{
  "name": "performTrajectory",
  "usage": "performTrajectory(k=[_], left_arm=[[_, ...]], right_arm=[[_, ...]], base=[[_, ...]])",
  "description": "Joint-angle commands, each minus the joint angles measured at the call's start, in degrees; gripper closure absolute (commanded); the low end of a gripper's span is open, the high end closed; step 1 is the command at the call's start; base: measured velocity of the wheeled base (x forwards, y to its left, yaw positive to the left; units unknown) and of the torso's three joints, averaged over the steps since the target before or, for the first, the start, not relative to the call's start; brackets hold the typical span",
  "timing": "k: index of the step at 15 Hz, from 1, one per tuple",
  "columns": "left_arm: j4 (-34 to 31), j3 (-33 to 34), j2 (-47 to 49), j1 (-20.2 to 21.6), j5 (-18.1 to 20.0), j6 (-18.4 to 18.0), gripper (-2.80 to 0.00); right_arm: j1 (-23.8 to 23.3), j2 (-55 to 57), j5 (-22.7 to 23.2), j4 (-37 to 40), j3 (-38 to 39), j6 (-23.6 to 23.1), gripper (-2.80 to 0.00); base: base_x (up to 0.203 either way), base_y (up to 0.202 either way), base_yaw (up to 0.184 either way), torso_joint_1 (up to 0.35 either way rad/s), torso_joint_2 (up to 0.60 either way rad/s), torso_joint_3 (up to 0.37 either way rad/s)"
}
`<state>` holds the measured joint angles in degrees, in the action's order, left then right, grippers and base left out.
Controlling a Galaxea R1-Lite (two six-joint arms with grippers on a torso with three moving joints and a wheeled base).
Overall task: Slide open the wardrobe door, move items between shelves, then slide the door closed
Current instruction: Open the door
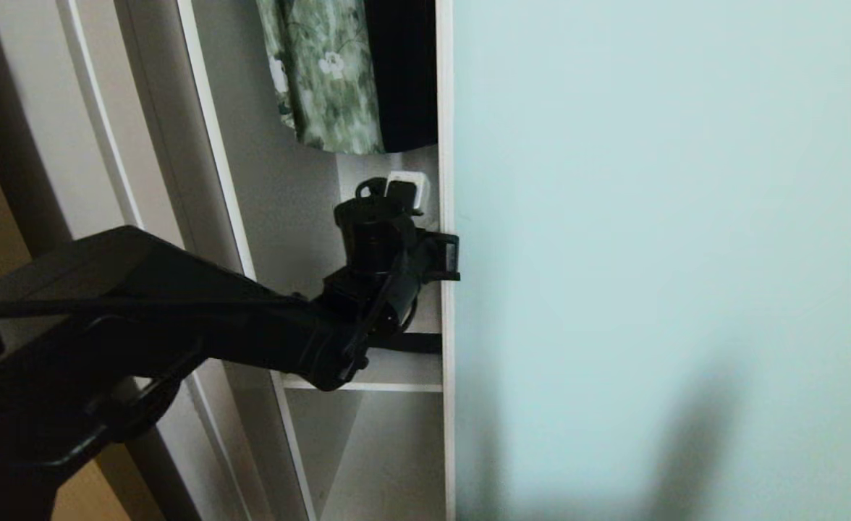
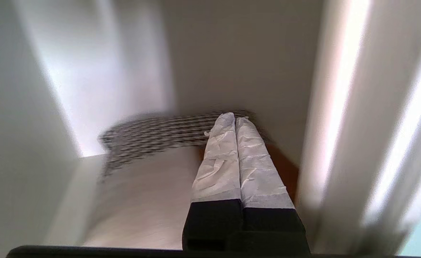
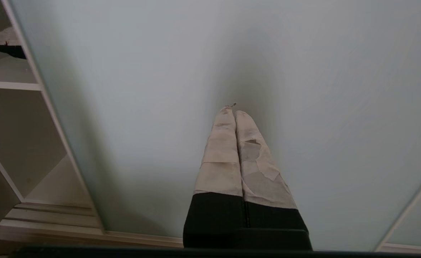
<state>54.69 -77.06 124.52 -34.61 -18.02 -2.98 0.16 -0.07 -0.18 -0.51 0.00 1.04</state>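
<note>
— Where does my head camera sit?

— High, close before the sliding wardrobe door (image 1: 657, 253), looking forward and down; the open gap lies left of the door.

— And my left wrist camera?

— Inside that gap, facing along a shelf (image 2: 67, 200) at the cushion (image 2: 153, 136) (blurred).

— The right one?

— Close to the door (image 3: 232, 53), angled down it; it shares the panel and a shelf (image 3: 10, 85) with the head view.

The sliding wardrobe door (image 1: 664, 253) covers most of the wardrobe, leaving only a narrow open gap beside its edge. The left arm fills that gap. Inside, the cushion (image 2: 153, 168) takes up the shelf (image 2: 71, 200), and hanging clothes (image 1: 331, 72) block the room above.
</note>
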Motion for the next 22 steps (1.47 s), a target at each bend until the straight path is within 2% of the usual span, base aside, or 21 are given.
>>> performTrajectory(k=[1, 6, 8, 10, 14, 19, 22], left_arm=[[0.56, -1.66, 2.77, -2.72, -0.17, -0.13, 0.0], [0.73, -4.14, 6.63, -7.91, -0.3, 0.26, 0.0], [2.18, -3.73, 5.44, -8.44, -1.42, 0.22, 0.0], [3.02, -1.83, 0.54, -8.45, -3.16, 0.0, 0.0], [0.27, 7.38, -15.67, -7.74, -5.88, -0.59, 0.0], [-13.66, 18.26, -40.81, 0.39, -12.14, -2.15, 0.0], [-19.86, 29.58, -58.11, 8.69, -13.78, -3.43, 0.0]], right_arm=[[0.02, -0.01, 0.01, -0.02, 0.0, 0.02, 0.0], [0.02, -0.01, 0.01, -0.02, 0.0, 0.02, 0.0], [0.02, -0.01, 0.01, -0.02, 0.0, 0.02, 0.0], [0.02, -0.01, 0.01, -0.02, 0.0, 0.02, 0.0], [0.02, -0.01, 0.01, -0.02, 0.0, 0.02, 0.0], [0.02, -0.01, 0.01, -0.02, 0.0, 0.02, 0.0], [0.02, -0.01, 0.01, -0.02, 0.0, 0.02, 0.0]], base=[[0.0, 0.0, 0.0, 0.0, 0.0, 0.0], [0.0, 0.0, 0.0, 0.0, 0.0, 0.0], [0.0, 0.0, 0.0, 0.0, 0.0, 0.0], [0.0, 0.0, 0.0, 0.0, 0.0, 0.0], [0.0, 0.0, 0.0, 0.0, 0.0, 0.0], [0.0, 0.0, 0.0, 0.0, 0.0, 0.0], [0.0, 0.0, 0.0, 0.0, 0.0, 0.0]])
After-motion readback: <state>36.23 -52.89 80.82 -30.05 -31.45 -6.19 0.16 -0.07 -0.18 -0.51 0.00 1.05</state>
